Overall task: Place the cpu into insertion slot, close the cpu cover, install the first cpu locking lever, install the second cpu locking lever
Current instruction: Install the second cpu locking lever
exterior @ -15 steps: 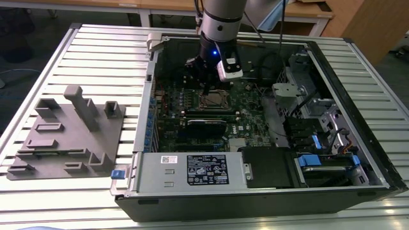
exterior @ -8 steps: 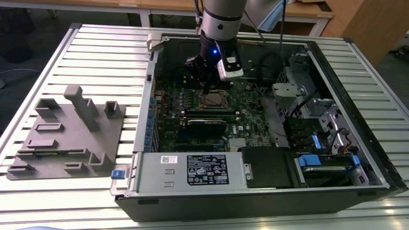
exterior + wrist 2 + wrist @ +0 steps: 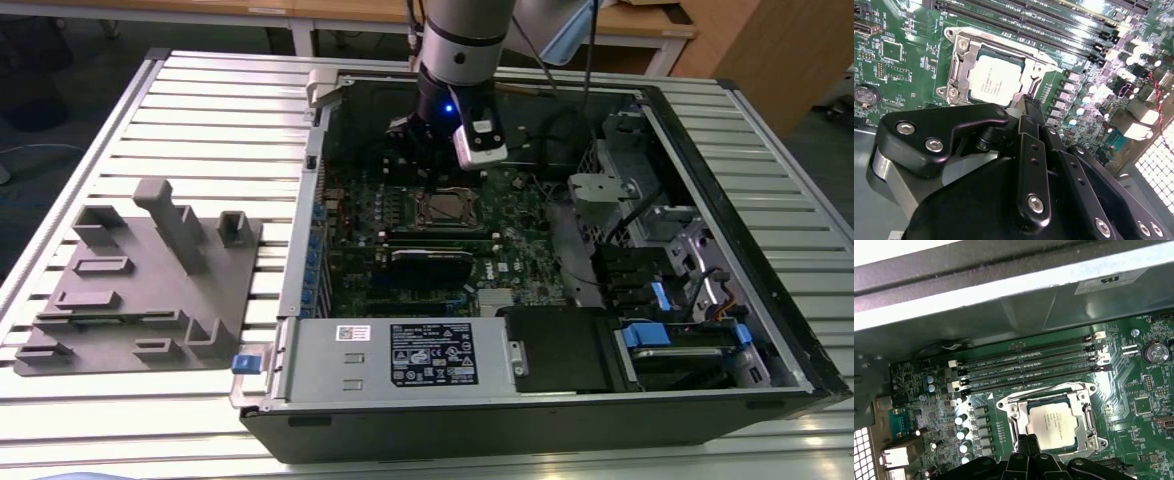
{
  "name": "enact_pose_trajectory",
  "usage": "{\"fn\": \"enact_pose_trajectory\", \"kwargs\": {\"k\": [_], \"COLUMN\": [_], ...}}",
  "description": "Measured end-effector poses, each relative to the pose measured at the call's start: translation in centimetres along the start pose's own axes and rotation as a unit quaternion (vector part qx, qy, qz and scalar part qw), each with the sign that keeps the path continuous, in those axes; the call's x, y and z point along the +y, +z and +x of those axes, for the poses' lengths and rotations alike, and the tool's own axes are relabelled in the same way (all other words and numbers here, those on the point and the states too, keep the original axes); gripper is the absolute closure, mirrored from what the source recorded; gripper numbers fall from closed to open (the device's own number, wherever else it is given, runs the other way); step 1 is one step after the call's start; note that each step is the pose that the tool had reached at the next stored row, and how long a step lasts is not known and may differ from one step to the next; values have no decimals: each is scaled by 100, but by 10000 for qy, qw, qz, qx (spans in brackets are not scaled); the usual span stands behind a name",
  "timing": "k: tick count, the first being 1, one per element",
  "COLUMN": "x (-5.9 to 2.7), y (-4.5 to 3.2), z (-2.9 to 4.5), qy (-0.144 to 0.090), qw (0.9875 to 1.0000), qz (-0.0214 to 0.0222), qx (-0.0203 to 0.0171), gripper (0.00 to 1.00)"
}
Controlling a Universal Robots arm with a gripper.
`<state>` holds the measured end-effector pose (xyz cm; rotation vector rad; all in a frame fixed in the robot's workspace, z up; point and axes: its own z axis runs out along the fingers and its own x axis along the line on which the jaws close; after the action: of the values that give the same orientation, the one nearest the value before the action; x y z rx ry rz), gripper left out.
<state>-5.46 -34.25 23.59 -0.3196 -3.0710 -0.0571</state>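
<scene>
The cpu [image 3: 998,80] lay seated in the insertion slot [image 3: 956,70], its pale metal top showing through the window of the cpu cover [image 3: 966,65], which lay flat over the socket in both wrist views. In the exterior view the socket sat near the middle of the green motherboard [image 3: 521,235], inside the open computer case [image 3: 747,250] resting on the slatted table [image 3: 200,110]. The arm [image 3: 461,40] reached down into the case from twelve o'clock, with the pincer [image 3: 434,150] poised just beyond the socket's far edge. In the second wrist view the pincer [image 3: 1026,107] had its black fingers [image 3: 1029,150] pressed together into one narrow tip, holding nothing, and that tip stood right at the edge of the cover's frame; whether it touched the metal could not be told. A grey fixture plate [image 3: 140,290] lay on the table at nine o'clock from the case, close beside it.
</scene>
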Motion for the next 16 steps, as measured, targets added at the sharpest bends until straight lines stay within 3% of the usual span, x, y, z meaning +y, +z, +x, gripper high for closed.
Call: {"fn": "enact_pose_trajectory", "kwargs": {"k": [3,10,16], "x": [-3,-7,-7], "y": [5,14,14], "z": [-2,-3,-3], "qy": [-4,-23,-89], "qw": [10000,9999,9995], "qz": [-25,-89,-219], "qx": [-26,-145,-217], "gripper": [89,89,89]}}
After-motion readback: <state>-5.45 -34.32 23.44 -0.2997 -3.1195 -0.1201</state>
